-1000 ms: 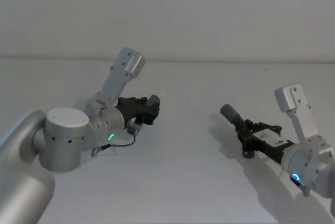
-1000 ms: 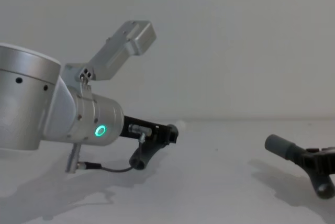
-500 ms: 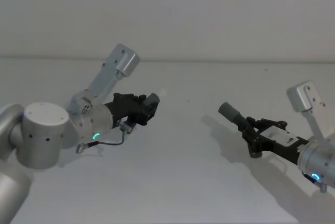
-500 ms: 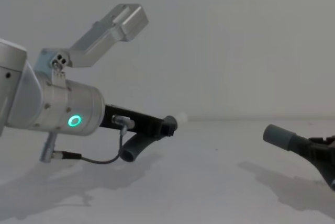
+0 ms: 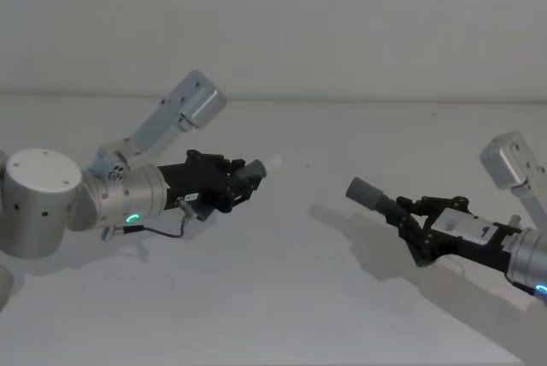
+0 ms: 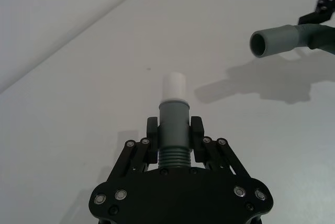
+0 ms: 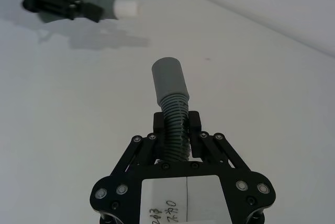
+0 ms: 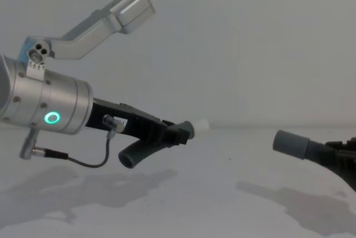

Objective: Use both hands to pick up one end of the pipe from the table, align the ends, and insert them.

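l claw holds white-tip pipe, r claw other pipe — apart

Light soft, even, rather dim; seems to come from overhead. No glare on table, flat grey-white. Head view: left gripper, clamped on shorter pipe piece, & right gripper, clamped on longer pipe piece, throw faint soft-edged shadows on table beneath. Shadows darker in wrist views, blotchy in chest view. Brightest spot = white tip. On left wrist, green ring light glows.
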